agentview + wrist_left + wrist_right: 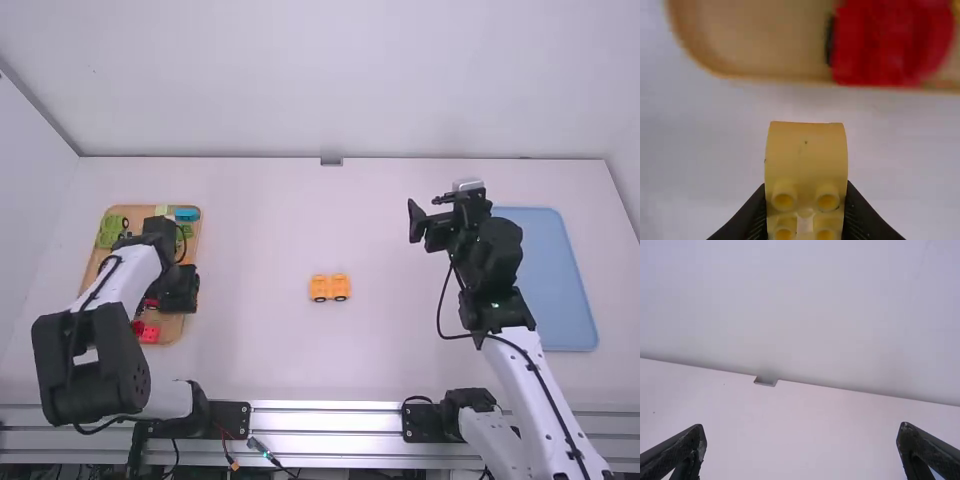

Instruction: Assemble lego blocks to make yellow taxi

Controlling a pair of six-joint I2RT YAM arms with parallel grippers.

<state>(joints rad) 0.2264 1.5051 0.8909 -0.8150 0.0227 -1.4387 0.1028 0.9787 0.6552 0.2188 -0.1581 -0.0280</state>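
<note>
- L gripper: at R edge of tan tray, high view. Closed on yellow block; L wrist view gives block btwn the 2 fingers, w/ round studs near the tips & a curved, smooth part beyond.
- Orange-yellow vehicle piece: on table, approx. mid-width, wheels showing; well to R of L gripper, well apart. Rel. to R gripper: piece lies to L & nearer the arm bases, not touching.
- R gripper: held above table, near L side of blue tray; fingers wide apart, nothing btwn them (R wrist view).
- Tan tray: L side of table; carries green blocks, blue block & red blocks. L forearm & wrist cover part of it. In L wrist view, red pcs. sit just inside tray rim, near the held block, w/ a gap btwn.
- Surface: white table, smooth, matte. Blue tray flat on R side, partly behind R arm.
- Room: plain pale walls at back & sides; small grey fitting at table's far edge, approx. centre. Metal rail along near edge, w/ arm mounts & loose cables.
</note>
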